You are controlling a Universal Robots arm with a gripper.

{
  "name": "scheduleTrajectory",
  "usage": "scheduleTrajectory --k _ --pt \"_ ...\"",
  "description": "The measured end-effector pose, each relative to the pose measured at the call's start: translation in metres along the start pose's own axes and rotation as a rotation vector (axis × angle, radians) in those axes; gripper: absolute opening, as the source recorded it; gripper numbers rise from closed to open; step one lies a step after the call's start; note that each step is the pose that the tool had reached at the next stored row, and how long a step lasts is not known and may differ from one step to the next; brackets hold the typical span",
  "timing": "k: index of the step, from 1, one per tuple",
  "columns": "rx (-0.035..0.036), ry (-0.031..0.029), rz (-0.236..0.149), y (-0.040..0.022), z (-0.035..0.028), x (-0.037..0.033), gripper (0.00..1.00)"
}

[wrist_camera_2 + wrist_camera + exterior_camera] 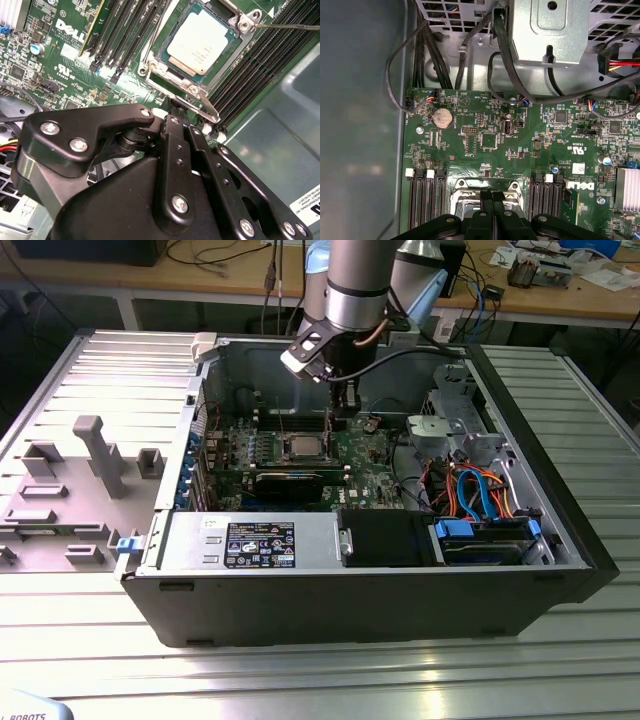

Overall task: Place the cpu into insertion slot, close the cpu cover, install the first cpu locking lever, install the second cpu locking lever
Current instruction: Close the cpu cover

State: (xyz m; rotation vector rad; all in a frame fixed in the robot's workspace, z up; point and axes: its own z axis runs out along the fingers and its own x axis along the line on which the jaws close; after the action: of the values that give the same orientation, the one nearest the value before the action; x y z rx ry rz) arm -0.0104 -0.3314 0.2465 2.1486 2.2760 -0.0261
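One cpu [202, 42] lies in the insertion slot [150, 67]; the single hand [175, 106], fingers pinched narrow, hangs at the slot's rim.

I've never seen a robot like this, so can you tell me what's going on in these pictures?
It's a robot arm reaching into an open computer case lying on a metal table. One picture comes from a camera off the arm. The other two come from cameras riding on the arm's wrist. The green board is the computer's main board. The square silvery chip, the cpu, already sits in its insertion slot. The black pincer is shut, its tip beside that slot.
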Motion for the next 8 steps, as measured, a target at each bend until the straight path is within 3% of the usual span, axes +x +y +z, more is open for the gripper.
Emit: scheduleTrajectory --k 8 --pt "0.0 0.0 0.0 -0.0022 0.0001 0.0001 0.11"
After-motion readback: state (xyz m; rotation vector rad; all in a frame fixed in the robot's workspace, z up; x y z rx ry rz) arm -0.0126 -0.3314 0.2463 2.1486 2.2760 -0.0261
